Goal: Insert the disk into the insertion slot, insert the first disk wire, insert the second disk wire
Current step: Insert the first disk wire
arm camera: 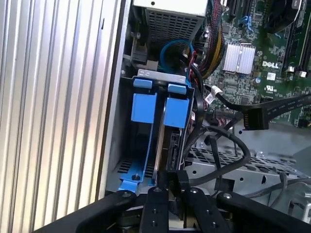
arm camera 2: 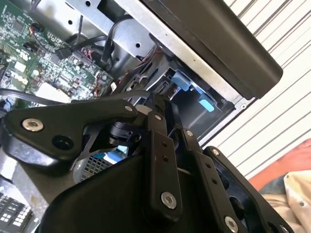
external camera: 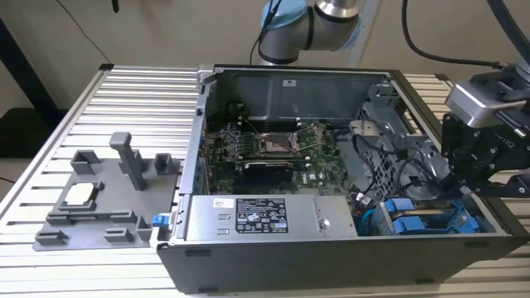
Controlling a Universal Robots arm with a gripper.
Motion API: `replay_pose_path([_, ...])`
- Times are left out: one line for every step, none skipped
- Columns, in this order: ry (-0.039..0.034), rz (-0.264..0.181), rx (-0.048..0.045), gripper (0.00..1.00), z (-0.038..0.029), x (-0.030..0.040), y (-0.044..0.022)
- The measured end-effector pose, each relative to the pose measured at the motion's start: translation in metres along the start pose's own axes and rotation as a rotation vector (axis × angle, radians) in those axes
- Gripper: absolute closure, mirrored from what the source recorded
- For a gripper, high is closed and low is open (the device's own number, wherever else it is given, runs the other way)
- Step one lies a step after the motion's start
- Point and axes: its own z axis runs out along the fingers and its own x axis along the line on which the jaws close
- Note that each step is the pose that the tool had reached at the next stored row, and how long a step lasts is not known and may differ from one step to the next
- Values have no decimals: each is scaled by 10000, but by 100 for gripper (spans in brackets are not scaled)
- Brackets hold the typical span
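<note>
In the first wrist view the disk (arm camera: 164, 145) shows edge-on, standing between bright blue carrier pieces (arm camera: 145, 107) inside the insertion slot (arm camera: 160, 75) of the grey metal drive cage. My gripper (arm camera: 170, 177) sits at the disk's near end, its fingers (arm camera: 156, 187) closed on a black wire just beside that edge. In the exterior view the gripper (external camera: 458, 186) hangs over the cage (external camera: 439, 233) at the case's front right corner, with the blue carriers (external camera: 411, 222) just below it. A loose black wire with a flat connector (arm camera: 255, 119) lies beside the cage.
The open computer case (external camera: 331, 267) stands on a slatted aluminium table (external camera: 124, 99). A labelled grey power-supply box (external camera: 257, 217) lies beside the cage. A dark grey fixture tray (external camera: 99, 198) rests at the exterior view's left. Black cables (external camera: 406, 174) cross near the cage, and a blue one (arm camera: 175, 48) loops further in.
</note>
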Motion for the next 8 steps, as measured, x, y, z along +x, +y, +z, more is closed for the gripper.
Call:
replay_pose_path([-19, 67, 3, 81, 4, 0, 0])
replay_pose_path([-25, 123, 3, 81, 8, 0, 0])
replay_pose_path([-31, 176, 5, 81, 13, 0, 0])
replay_pose_path([-40, 230, 6, 81, 19, 0, 1])
replay_pose_path([-52, 282, 8, 81, 24, 1, 1])
replay_pose_path([-71, 332, 10, 81, 28, 1, 1])
replay_pose_path([-89, 374, 13, 81, 30, 1, 1])
replay_pose_path([-90, 383, 13, 81, 30, 1, 1])
